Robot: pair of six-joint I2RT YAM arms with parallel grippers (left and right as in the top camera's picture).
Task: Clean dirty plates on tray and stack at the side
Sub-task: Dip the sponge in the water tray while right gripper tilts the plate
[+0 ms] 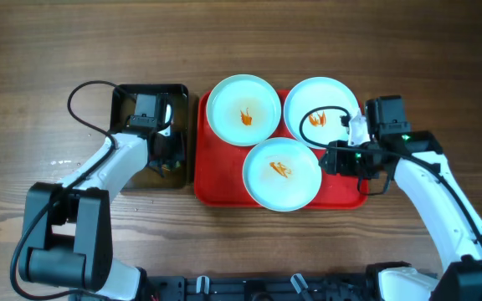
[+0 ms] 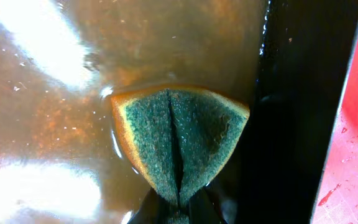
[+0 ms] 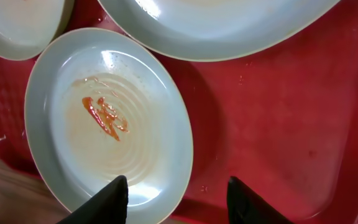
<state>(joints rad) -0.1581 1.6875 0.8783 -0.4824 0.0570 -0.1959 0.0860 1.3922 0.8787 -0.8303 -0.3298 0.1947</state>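
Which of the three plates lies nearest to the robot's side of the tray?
The front centre plate, alone there; the other two sit side by side along the far edge of the tray.

Nothing readable is showing in any view. No lettering, label, brand mark or number is appearing on the plates [image 1: 243,109], on the tray [image 1: 212,180] beneath them, or on the black basin [image 1: 117,104] just beside the tray.
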